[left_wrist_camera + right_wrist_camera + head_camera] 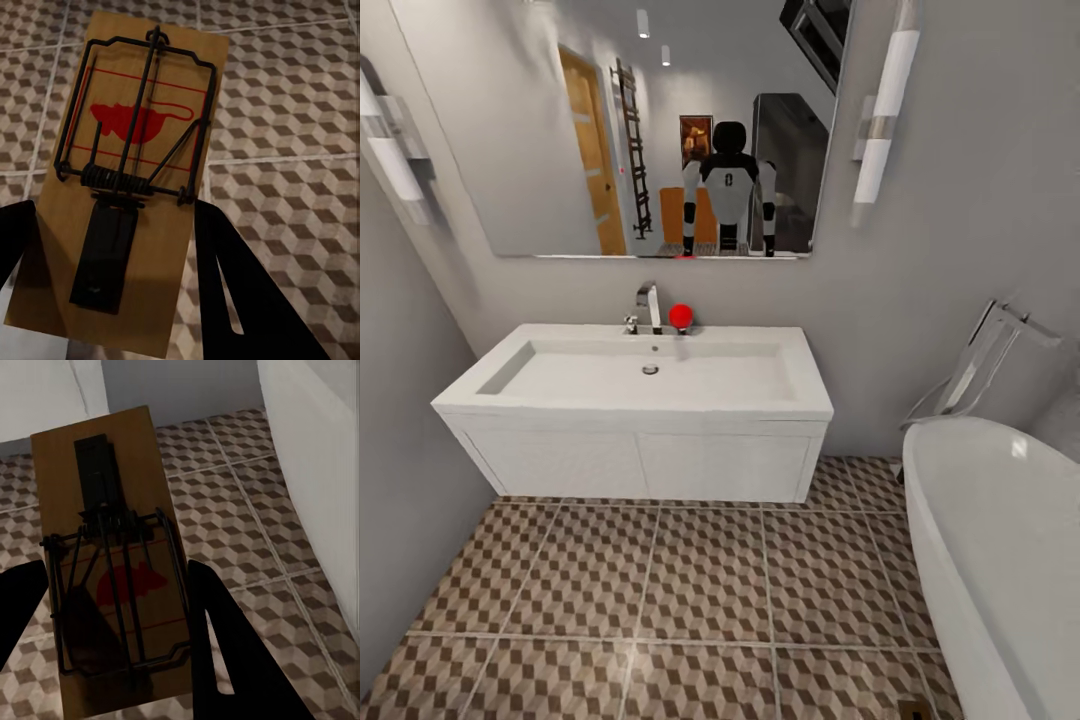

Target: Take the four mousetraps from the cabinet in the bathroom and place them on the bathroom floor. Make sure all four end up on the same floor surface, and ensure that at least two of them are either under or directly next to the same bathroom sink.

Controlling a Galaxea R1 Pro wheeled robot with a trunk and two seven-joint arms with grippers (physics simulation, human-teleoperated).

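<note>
— So, what does your left gripper (112,255) have?

— A mousetrap (127,187), pinched between its two dark fingers (247,292), which are closed against the board's long edges. The tan board reaches out past the fingertips, face up, with its wire bar, coil spring and red mouse print showing. Beneath and beyond that gripper lies the bathroom floor (285,150), cube-patterned tile with pale grout lines.

— And your right gripper (112,637)?

— It has a second mousetrap (105,555), clamped the same way, one finger on each long side. The dark plate end of that board points away from the gripper. Past its far end you have a white unit and a strip of grey wall; off to one side of the gripper runs the white wall of the bathtub (315,457), with patterned tile under everything.

— Where is the sink from where you stand?

— Straight ahead in the head view: the bathroom sink (640,375) on its white wall-hung vanity, chrome faucet (648,305) at the back, a red ball (680,316) just beside it. Your robot's reflection shows in the mirror (560,130) above. The tub curves in at the right.
</note>
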